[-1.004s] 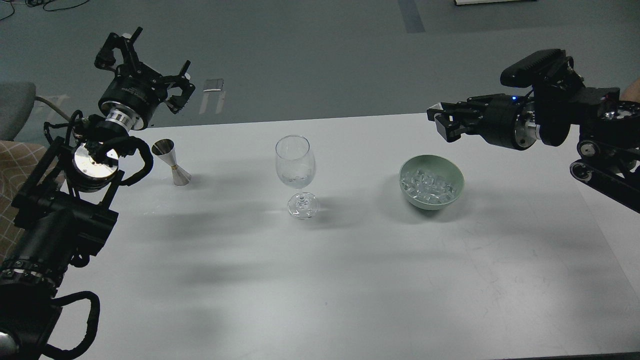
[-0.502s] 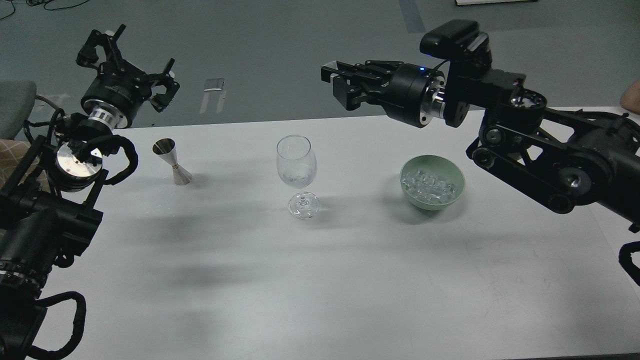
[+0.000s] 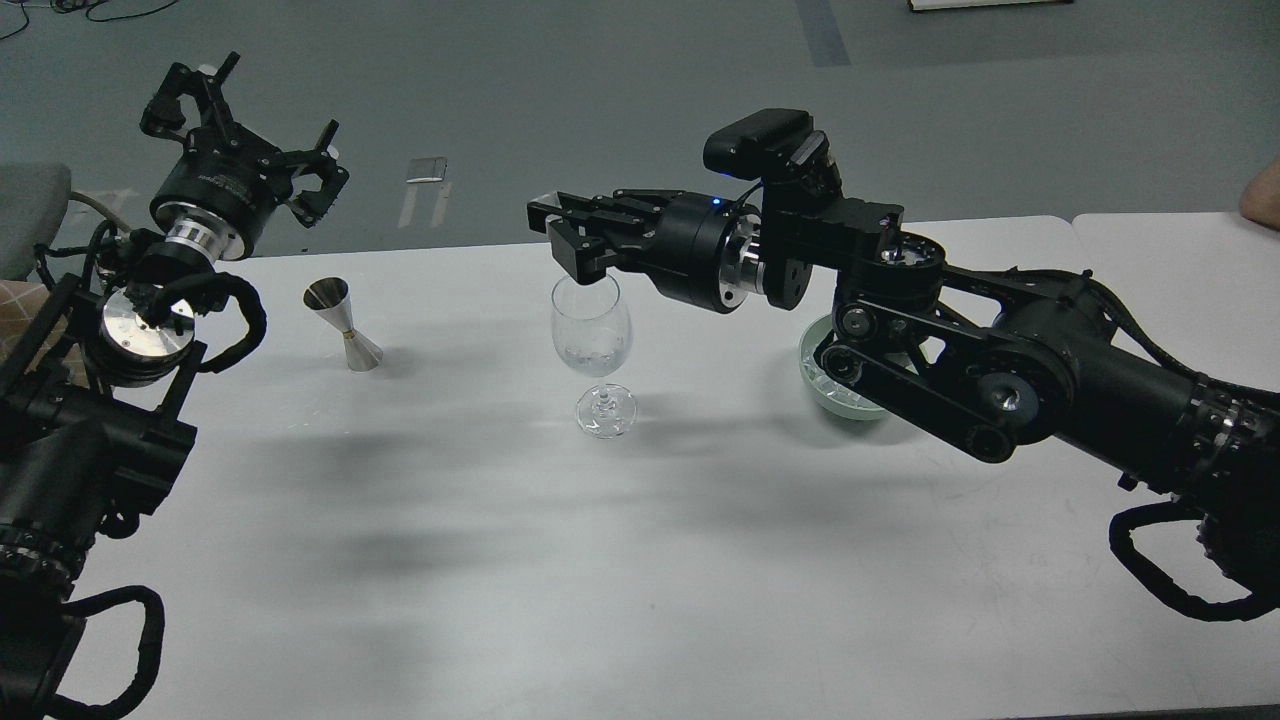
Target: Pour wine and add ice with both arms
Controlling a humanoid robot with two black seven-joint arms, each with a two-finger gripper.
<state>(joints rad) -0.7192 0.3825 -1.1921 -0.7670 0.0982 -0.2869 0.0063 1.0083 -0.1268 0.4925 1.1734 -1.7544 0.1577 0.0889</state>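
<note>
A clear stemmed wine glass (image 3: 592,325) stands mid-table with a few ice cubes (image 3: 592,352) glinting in its bowl. My right gripper (image 3: 560,235) reaches in from the right and hovers just over the glass rim, its fingers close together. A small pale glint shows at the tips; I cannot tell whether it is ice. The green bowl (image 3: 835,395) of ice is mostly hidden behind my right arm. My left gripper (image 3: 250,135) is open and empty, raised beyond the table's far left edge.
A small steel jigger (image 3: 342,322) stands on the white table (image 3: 640,560), left of the glass and below my left gripper. My right arm's thick links lie across the right half of the table. A table seam runs at the far right.
My right arm has swung left from the right side, over the bowl, to above the glass rim. My left gripper has drifted slightly left and back, still open.
</note>
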